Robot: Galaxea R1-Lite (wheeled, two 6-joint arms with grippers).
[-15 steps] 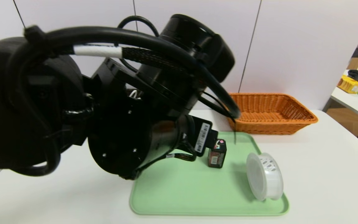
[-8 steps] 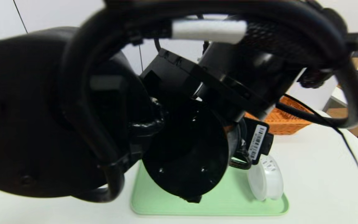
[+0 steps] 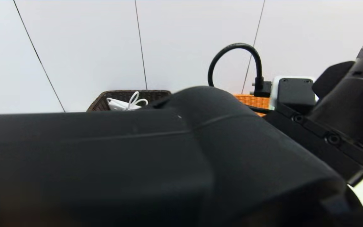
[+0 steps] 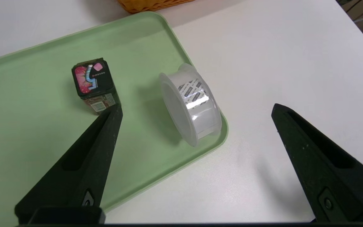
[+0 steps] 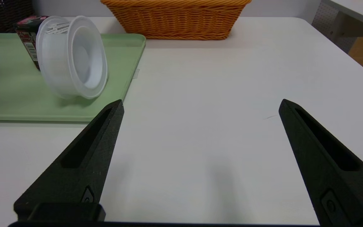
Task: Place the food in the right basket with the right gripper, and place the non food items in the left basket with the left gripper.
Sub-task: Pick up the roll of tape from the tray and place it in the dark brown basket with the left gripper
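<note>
Dark basket: holds power strip. Tray: carton upright, tub on its side. Left end effector: open, above and short of tub. Right end effector: open, above surface. Orange basket: beyond tray.

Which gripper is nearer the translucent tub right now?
Left. The left gripper hangs open well above and short of the tub; the right gripper sits open, low, off the tray.

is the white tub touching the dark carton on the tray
Apart. The left wrist view shows bare green tray between the dark carton and the white tub, which lies on its side near the tray's corner.
</note>
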